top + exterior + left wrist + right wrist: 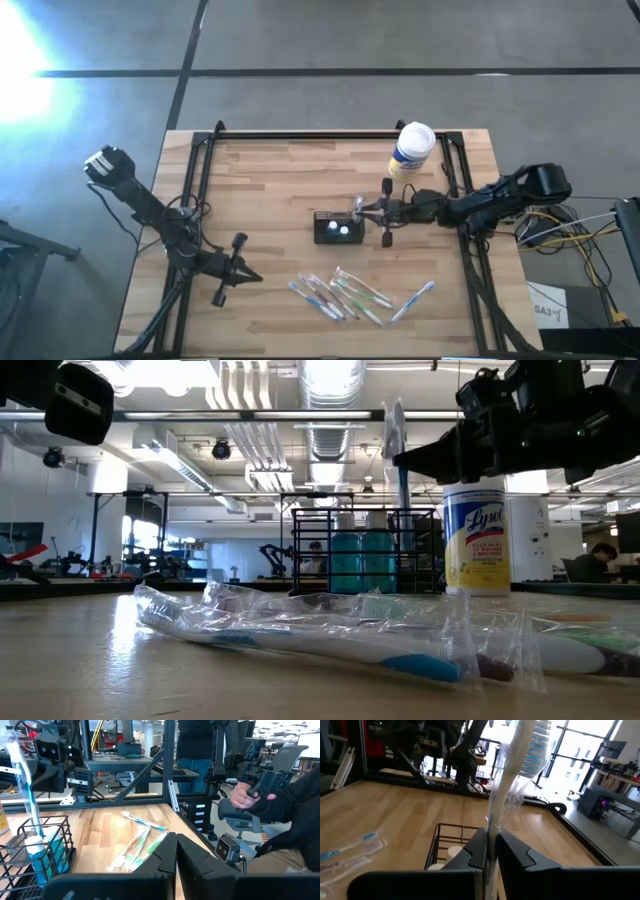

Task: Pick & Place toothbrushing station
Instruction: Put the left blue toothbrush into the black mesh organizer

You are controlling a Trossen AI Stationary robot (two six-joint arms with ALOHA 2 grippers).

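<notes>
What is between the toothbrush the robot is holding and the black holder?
Nothing visible. The right gripper is shut on a wrapped toothbrush, held upright right over the toothbrushing station. The other toothbrushes lie apart, nearer the table's front edge.

Wooden table [270, 190], toothbrushing station [336, 229], wrapped toothbrushes [345, 296], canister [411, 150]

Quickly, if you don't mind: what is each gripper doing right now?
Left gripper: closed, holding nothing.
Right gripper: closed on a plastic-wrapped white-and-blue toothbrush, above the black wire holder.
</notes>
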